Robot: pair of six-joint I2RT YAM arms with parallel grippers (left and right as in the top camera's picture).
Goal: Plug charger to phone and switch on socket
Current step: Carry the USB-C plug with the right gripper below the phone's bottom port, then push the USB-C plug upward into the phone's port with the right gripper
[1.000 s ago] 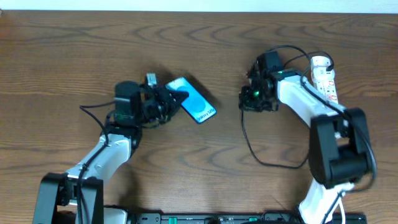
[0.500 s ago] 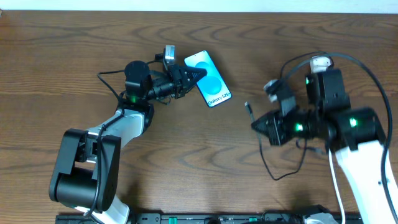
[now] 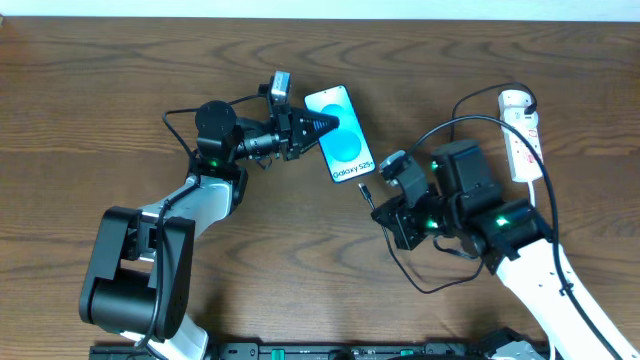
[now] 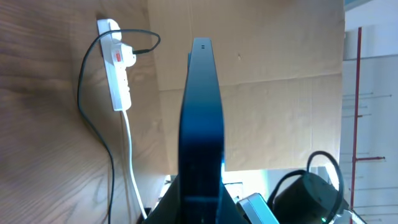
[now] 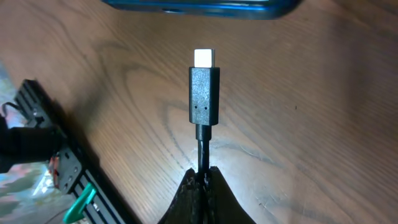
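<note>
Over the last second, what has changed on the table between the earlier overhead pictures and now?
The right gripper, shut on the cable, moved left and brought the plug close to the lower end of the phone; it is not in yet. The left gripper carried the phone a little right and away, keeping its hold. The power strip stayed at the far right; nothing was let go.

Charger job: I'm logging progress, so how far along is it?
Done: left tool grips the phone, right tool grips the cable behind the plug. In hand: plug tip faces the phone's edge, not inserted yet. To do: push it in, then switch on the socket.
</note>
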